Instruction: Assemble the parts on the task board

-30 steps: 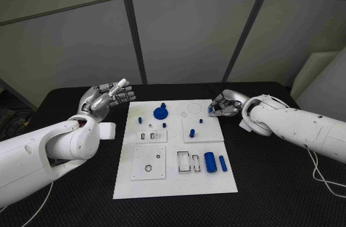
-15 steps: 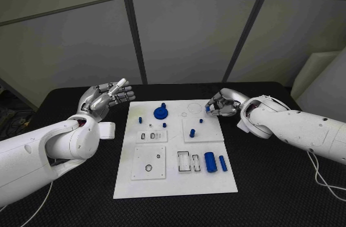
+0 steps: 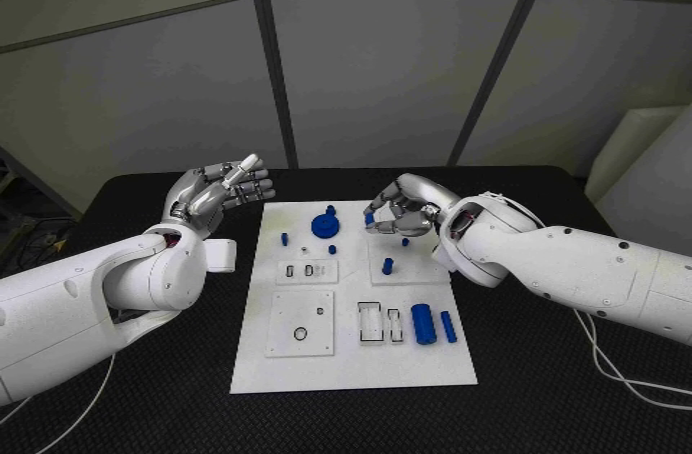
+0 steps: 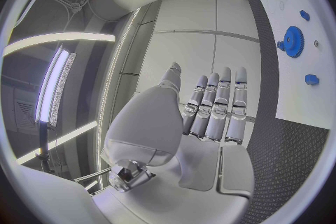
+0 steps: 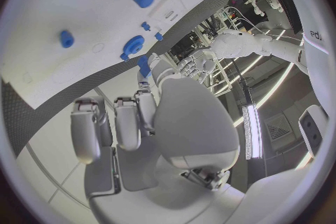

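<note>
White task board (image 3: 353, 369) lies in the middle of the black surface (image 3: 548, 364), and the blue parts are spread on it: a gear (image 3: 326, 225) near the far edge, a small peg (image 3: 387, 266) standing in the middle, a thick cylinder (image 3: 423, 323) and a thinner pin (image 3: 449, 326) lying side by side near the right edge. The right hand (image 3: 401, 207) hangs over the far part of the board, just beside the gear, with its fingers curled together around a small blue part (image 3: 369, 217) at the fingertips. I judge that it carries this piece to a seat on the board, because the hand is raised and moves inward over the board with it. The exact hole under it I cannot tell.

The left hand (image 3: 216, 194) is raised off the left side of the board, well apart from the parts, its fingers spread and holding nothing. Probably it waits there so that it does not block the other arm. In the left wrist view the fingers (image 4: 224, 103) stand straight and side by side.
</note>
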